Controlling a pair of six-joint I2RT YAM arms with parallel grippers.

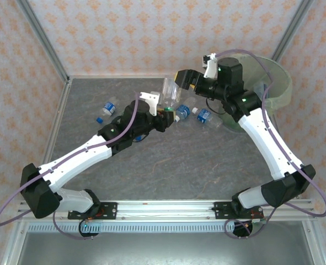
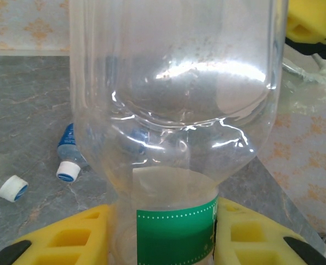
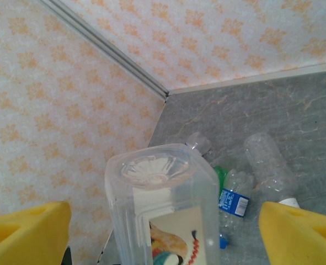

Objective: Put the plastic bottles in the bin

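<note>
1. Top external view: the grey counter (image 1: 207,160) is the largest thing, with patterned walls around it and both arms reaching in from its near edge.
2. The bin (image 1: 281,83), pale green and translucent, stands at the far right corner of the counter, partly hidden behind the right arm.
3. A large clear bottle (image 1: 171,91) with a green label is held up off the counter near the middle back. It is left of the bin and outside it, with its neck end toward the left arm and its base toward the right arm.
4. The left hand (image 2: 174,243) is clamped on this bottle, its yellow pads (image 2: 245,237) pressing in on either side at the green label.
5. The right hand (image 3: 163,234) is spread wide, one yellow pad on each side of the bottle's base with a gap on both sides, and it grips nothing.
6. Small bottles lie on the counter. A blue-labelled bottle (image 1: 108,107) lies alone at the left, and a pair of small bottles (image 1: 204,116) lies close together between the held bottle and the bin.
</note>
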